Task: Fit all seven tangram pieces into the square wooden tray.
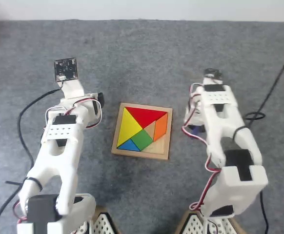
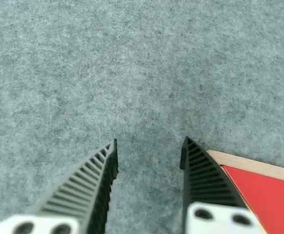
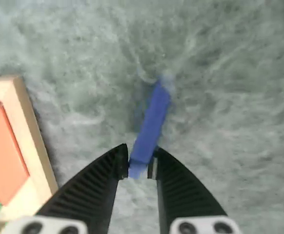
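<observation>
bench, grey felt-like covering [image 1: 147, 53], carries everything. two white arms stand at its near edge, left arm [image 1: 59, 146] and right arm [image 1: 225, 131], both stretched toward the far edge. square wooden tray [image 1: 159, 148] lies flat at mid-bench between the arms, turned slightly askew to the bench edges. in the tray, lying flat: large red triangle [image 1: 146, 116] along the far side, large yellow triangle [image 1: 128, 126] along the left side, orange piece [image 1: 161, 126] against the right side, green piece [image 1: 142, 139] near the middle, small blue triangle [image 1: 128, 145] at the near left corner. bare wood shows beside the orange piece and along the tray's near right part. left gripper [image 2: 150, 141] hangs over bare bench just off the tray's far left corner, jaws spread wide, nothing between them. right gripper [image 3: 140, 148] is over the bench just off the tray's right side, jaws closed down on the near end of a thin blue flat piece [image 3: 152, 122] held on edge. cannot tell whether that piece touches the bench.
</observation>
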Action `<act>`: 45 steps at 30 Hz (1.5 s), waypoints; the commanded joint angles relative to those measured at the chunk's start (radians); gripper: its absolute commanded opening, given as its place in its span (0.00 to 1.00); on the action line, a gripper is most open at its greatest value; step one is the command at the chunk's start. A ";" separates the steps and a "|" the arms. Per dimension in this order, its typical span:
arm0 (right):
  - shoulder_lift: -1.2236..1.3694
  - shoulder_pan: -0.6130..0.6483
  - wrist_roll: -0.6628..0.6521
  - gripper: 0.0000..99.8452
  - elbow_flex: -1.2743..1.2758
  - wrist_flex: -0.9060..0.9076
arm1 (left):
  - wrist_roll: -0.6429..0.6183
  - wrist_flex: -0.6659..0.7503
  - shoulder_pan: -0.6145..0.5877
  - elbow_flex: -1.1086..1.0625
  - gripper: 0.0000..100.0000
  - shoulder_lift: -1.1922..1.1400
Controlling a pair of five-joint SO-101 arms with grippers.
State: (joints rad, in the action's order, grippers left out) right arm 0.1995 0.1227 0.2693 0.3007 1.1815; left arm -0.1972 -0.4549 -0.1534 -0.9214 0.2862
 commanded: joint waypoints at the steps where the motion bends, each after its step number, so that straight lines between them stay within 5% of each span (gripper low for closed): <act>1: -0.090 -0.065 -0.100 0.06 -0.005 0.045 | 0.011 0.023 0.008 0.008 0.21 0.034; 12: -0.107 -0.211 -0.316 0.06 -0.015 0.113 | 0.011 0.023 0.008 0.010 0.21 0.034; 20: -0.271 0.082 -0.316 0.04 -0.029 0.179 | 0.011 0.055 0.008 0.010 0.21 0.012; 27: -0.294 0.389 -0.671 0.04 -0.072 0.147 | 0.008 0.048 -0.002 0.050 0.21 -0.052; 32: -0.228 0.456 -0.523 0.04 -0.123 0.110 | 0.002 -0.011 -0.054 0.061 0.21 -0.008; 41: -0.127 0.510 -0.690 0.04 -0.138 0.120 | -0.026 -0.006 -0.063 0.030 0.21 0.041; 45: -0.137 0.450 -0.434 0.04 -0.141 0.105 | -0.026 -0.006 -0.060 0.033 0.21 0.041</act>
State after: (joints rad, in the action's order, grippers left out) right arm 0.0829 0.6322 -0.3828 0.2209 1.3073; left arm -0.2079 -0.4580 -0.2102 -0.9076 0.2846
